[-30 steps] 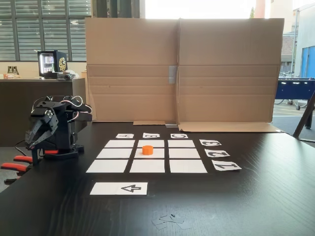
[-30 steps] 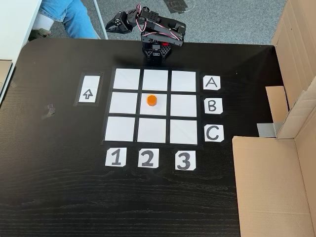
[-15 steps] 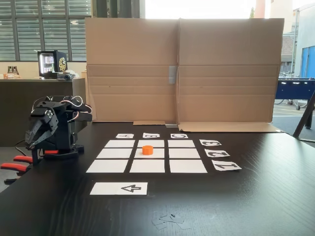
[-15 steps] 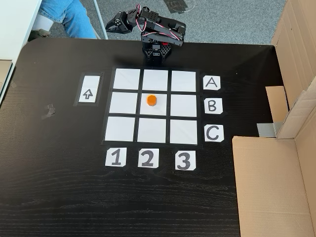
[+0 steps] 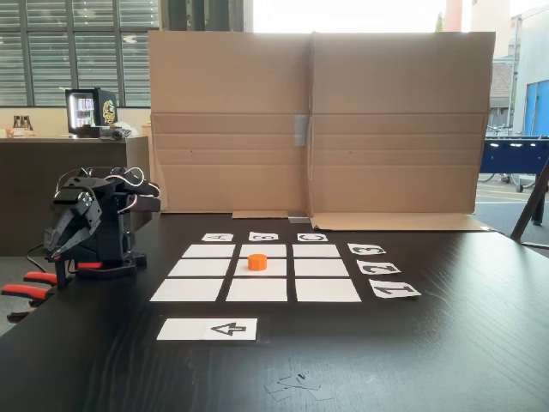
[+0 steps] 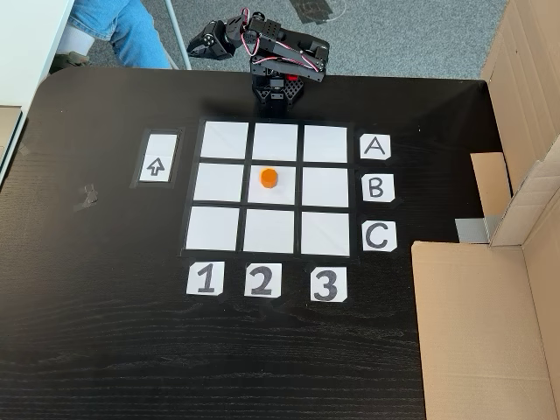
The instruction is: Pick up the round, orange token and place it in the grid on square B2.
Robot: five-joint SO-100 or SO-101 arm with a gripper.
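Folded over its base at the table's left edge in a fixed view, the gripper (image 5: 62, 249) holds nothing, its opening unclear; the token (image 5: 256, 261) sits on square B2 (image 5: 257, 269), cardboard wall (image 5: 317, 120) behind. From above in a fixed view, the token (image 6: 269, 178) rests mid-grid (image 6: 226, 140), arrow strip (image 6: 156, 158) left, gripper (image 6: 199, 44) well apart.

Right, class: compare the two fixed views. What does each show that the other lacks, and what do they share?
In a fixed view, from table height: windows, a lit mini-fridge, red clamp handles and the cardboard standing upright. In a fixed view, from above: a person's jeans, the floor and the labels the right way up, such as B. In both fixed views: the token on B2, the grid, the arrow strip and the gripper folded by the arm's base.
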